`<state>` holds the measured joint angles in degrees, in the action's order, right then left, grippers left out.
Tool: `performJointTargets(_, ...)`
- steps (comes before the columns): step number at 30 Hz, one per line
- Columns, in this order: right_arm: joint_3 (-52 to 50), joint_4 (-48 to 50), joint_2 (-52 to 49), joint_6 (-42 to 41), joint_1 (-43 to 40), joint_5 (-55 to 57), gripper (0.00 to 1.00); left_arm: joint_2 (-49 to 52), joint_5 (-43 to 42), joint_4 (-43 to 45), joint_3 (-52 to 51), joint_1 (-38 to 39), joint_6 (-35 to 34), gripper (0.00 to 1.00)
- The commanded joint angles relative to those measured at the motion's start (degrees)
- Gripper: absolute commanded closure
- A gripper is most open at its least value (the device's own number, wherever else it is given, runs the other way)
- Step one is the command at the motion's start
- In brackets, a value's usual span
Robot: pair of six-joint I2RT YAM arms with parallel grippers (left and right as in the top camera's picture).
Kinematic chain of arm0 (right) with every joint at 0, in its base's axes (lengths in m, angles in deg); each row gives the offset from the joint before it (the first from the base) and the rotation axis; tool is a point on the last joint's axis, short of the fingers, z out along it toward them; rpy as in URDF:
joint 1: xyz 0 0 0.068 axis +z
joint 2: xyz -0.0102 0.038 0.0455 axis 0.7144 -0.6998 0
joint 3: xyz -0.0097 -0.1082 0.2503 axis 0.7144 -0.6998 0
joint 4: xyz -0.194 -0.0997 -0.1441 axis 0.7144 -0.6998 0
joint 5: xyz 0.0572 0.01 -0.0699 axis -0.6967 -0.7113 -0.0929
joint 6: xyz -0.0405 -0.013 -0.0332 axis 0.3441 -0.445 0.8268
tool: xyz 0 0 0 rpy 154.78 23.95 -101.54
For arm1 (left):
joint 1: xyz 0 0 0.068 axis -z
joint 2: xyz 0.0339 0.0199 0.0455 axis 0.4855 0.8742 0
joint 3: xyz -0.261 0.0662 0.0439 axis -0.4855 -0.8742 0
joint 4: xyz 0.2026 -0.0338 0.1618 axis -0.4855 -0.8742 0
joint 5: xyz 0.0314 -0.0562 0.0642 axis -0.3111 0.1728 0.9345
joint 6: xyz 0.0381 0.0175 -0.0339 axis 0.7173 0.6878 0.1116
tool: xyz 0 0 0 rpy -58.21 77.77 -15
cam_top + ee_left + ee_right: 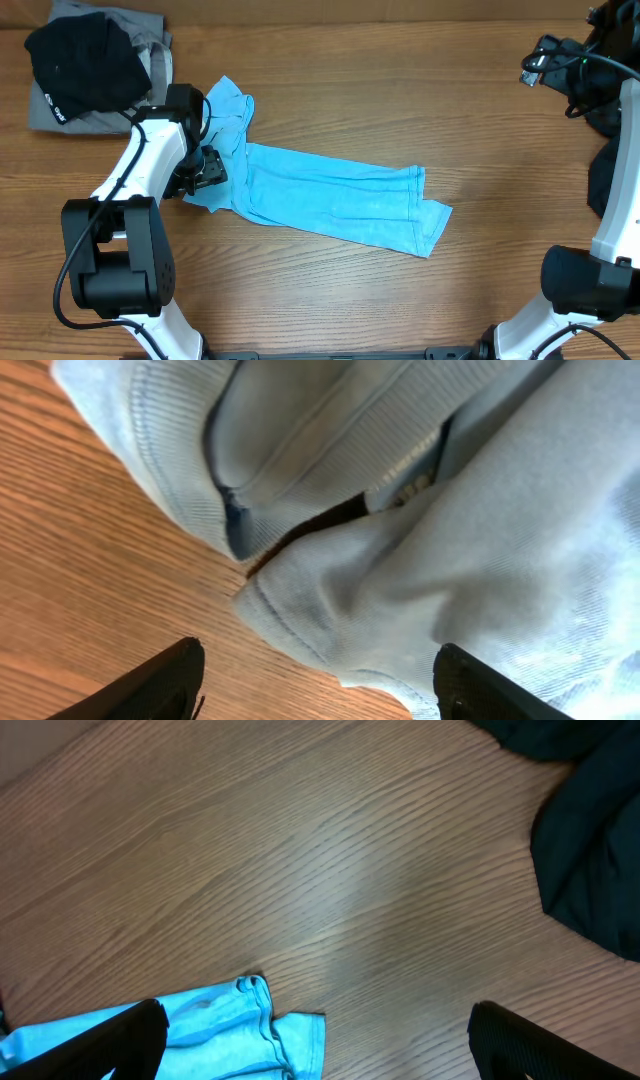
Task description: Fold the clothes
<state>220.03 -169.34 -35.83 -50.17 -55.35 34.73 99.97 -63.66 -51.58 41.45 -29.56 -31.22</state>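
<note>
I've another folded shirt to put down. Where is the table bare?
The wooden table is bare beyond and in front of the long light-blue T-shirt. Crowded: far left, black garment on grey garment; right edge, dark cloth.

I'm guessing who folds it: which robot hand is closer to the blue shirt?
Left. The left gripper sits over the blue shirt; the right gripper hovers well off its other end.
</note>
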Motion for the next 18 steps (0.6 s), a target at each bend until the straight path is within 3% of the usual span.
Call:
performJointTargets(1, 0.0, 0.3, 0.4, -0.2, -0.3, 0.6, 0.00, -0.1, -1.5, 0.5, -0.3, -0.2, 2.2, 0.24)
performJointTargets(6, 0.0, 0.3, 0.4, -0.2, -0.3, 0.6, 0.00, -0.1, -1.9, 1.3, -0.3, -0.2, 2.6, 0.26)
performJointTargets(10, 0.0, 0.3, 0.4, -0.2, -0.3, 0.6, 0.00, -0.1, -5.1, 1.0, -0.3, 0.1, 4.0, 0.38)
performJointTargets(15, 0.0, 0.3, 0.4, -0.2, -0.3, 0.6, 0.00, -0.1, -6.2, 1.3, -0.3, 2.1, 7.0, 0.25)
performJointTargets(18, 0.0, 0.3, 0.4, -0.2, -0.3, 0.6, 0.00, -0.1, -6.2, 1.2, -0.3, 3.8, 7.7, 0.22)
